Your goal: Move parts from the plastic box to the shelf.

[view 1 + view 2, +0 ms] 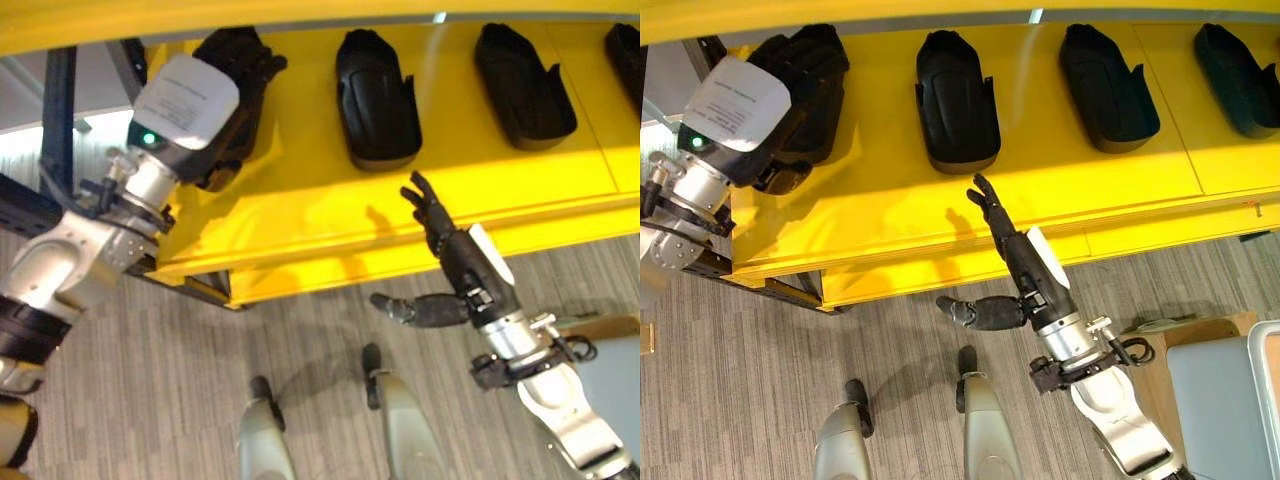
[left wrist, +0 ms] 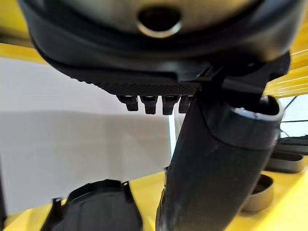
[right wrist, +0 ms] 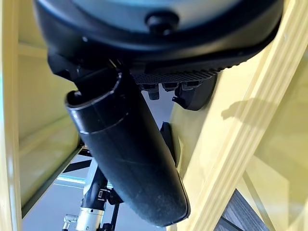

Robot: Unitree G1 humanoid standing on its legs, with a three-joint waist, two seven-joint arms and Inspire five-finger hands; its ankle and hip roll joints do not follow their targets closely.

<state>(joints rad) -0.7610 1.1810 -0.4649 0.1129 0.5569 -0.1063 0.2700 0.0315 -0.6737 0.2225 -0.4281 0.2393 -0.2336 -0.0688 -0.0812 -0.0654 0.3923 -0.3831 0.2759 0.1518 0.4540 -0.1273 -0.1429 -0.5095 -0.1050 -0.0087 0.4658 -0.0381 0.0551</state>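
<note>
Left hand [image 1: 215, 95] is open at a black part [image 1: 810, 75] on the yellow shelf [image 1: 330, 215]; right hand [image 1: 455, 250] hangs with fingers straight

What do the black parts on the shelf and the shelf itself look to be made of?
The black parts look like moulded plastic: matte, uniformly dark, with rounded shells and ribbed edges. They could be rubber-coated; the look leaves that open. The yellow shelf looks like painted sheet metal or coated board: a smooth, slightly glossy surface that carries soft reflections, with a folded, stepped front lip.
</note>
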